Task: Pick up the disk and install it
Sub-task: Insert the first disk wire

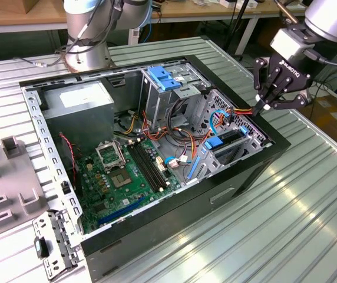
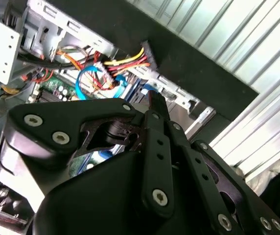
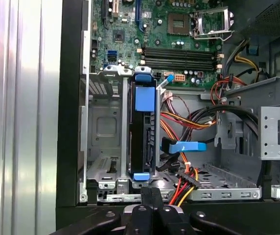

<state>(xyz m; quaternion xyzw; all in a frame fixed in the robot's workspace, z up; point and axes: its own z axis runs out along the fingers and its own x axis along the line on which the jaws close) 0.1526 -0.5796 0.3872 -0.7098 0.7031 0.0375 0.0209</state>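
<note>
The disk (image 1: pixel 227 137) stands on edge in a slot of the metal drive cage (image 1: pixel 248 132), at the end of the open computer case toward the exterior view's right. In the first wrist view the disk (image 3: pixel 142 132) is a dark slab between light-blue carrier ends, seated in the cage (image 3: pixel 101 127). My gripper (image 1: pixel 264 106) hovers just above the case wall beside the cage. Its black fingertips (image 3: pixel 152 192) are pressed together, with nothing between them. In the second wrist view the gripper (image 2: pixel 155 100) points down at the cage and the cables.
Red, yellow and orange power cables (image 1: pixel 239 111) with a black plug (image 3: pixel 188 177) and a blue cable (image 3: pixel 186 146) lie beside the disk. A blue latch piece (image 1: pixel 164 78) tops the upper bay. The motherboard (image 1: pixel 127 171) covers the case floor. A second arm's base (image 1: pixel 89 41) stands behind the case.
</note>
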